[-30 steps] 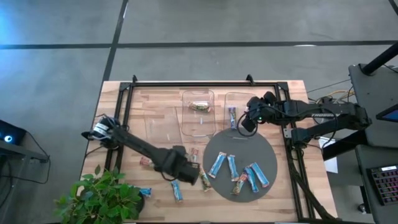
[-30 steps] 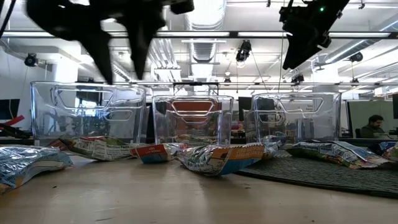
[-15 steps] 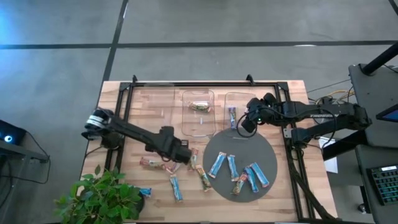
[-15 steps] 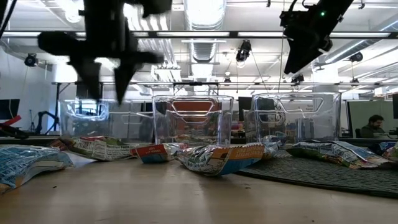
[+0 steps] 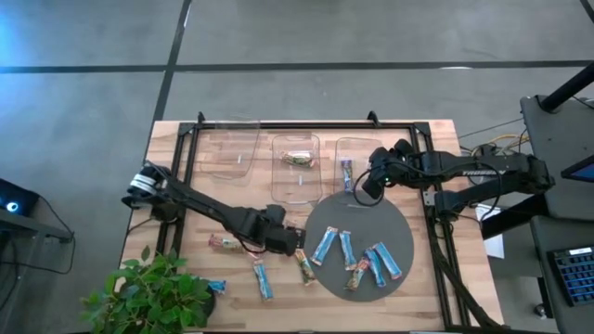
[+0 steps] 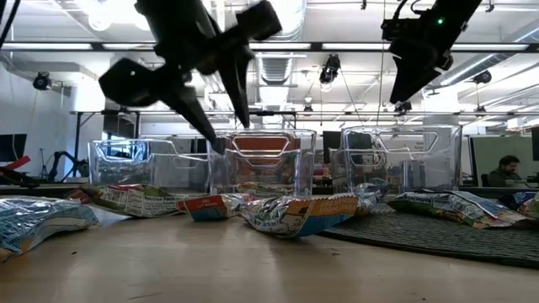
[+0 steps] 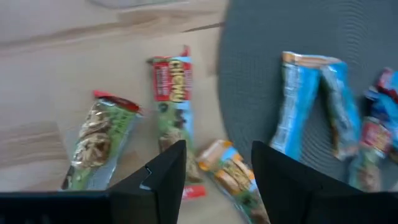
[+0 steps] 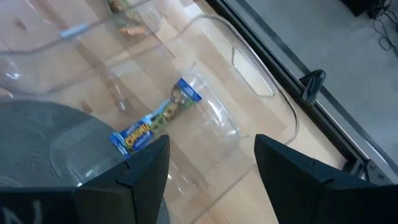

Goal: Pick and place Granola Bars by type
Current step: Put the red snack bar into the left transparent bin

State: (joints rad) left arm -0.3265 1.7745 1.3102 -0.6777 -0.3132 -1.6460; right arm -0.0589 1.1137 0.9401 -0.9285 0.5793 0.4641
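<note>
Nearest the table's front edge, loose bars lay on the bare wood, among them a light blue one and a tan one. Just behind them the left gripper hung low by the left rim of the round grey mat, its jaws spread with nothing between them. Its wrist view showed a red-and-green bar straight ahead, a green-wrapped bar to one side and an orange-and-blue bar almost touching it. With the three so close, a descent could have caught two wrappers at once, or a finger could have landed on the slick foil and skidded the bar aside.

On the mat, more blue bars lay packed together and risked the same double grip.

Toward the back edge stood three clear bins. The right gripper waited over the right bin, jaws parted and empty, above a purple-blue bar already inside. The middle bin held one bar; the left bin looked empty. A bar dropped at a bin's rim could have bounced into the wrong one.
</note>
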